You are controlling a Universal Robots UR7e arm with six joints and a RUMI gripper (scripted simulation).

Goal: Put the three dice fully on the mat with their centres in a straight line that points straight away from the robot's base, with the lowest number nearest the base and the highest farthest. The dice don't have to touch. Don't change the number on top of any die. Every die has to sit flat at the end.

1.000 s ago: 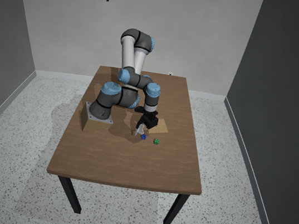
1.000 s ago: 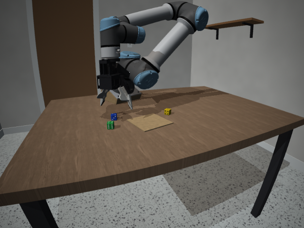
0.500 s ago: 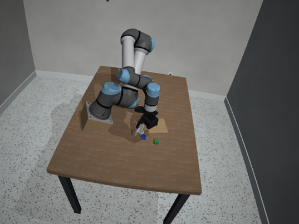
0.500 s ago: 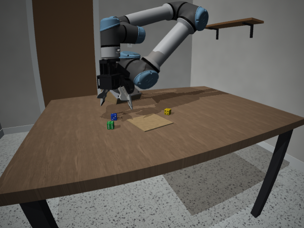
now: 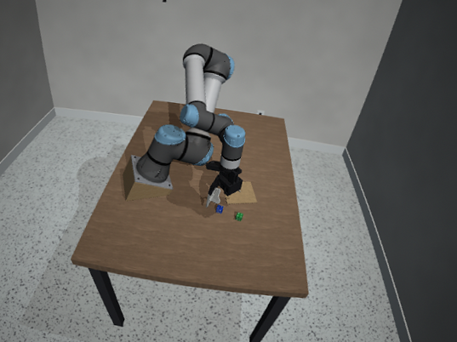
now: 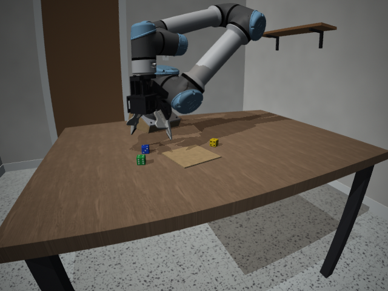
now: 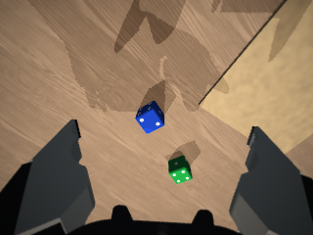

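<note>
Pincer (image 5: 217, 193) (image 6: 151, 137) (image 7: 162, 124) gapes wide above the table (image 5: 191, 243) (image 6: 200, 184) (image 7: 44, 88); 3 dice sit off the mat (image 5: 243, 194) (image 6: 191, 156) (image 7: 274, 83).

Blue die (image 7: 150, 117), two pips up, and green die (image 7: 180, 170) between open fingers, apart.

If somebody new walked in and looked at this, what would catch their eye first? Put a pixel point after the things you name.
Probably the big grey, white and blue arm (image 5: 194, 79) (image 6: 219, 51), looming over the wooden table (image 5: 191, 243) (image 6: 200, 184) with its open gripper (image 5: 214, 197) (image 6: 151, 136) (image 7: 162, 124) pointing down. Next, the bright dice: blue (image 5: 219, 208) (image 6: 145, 148) (image 7: 150, 117) and green (image 5: 239, 216) (image 6: 140, 159) (image 7: 180, 169) close together, yellow (image 6: 214, 142) across the tan mat (image 5: 243, 194) (image 6: 191, 156) (image 7: 274, 83) from them.
</note>
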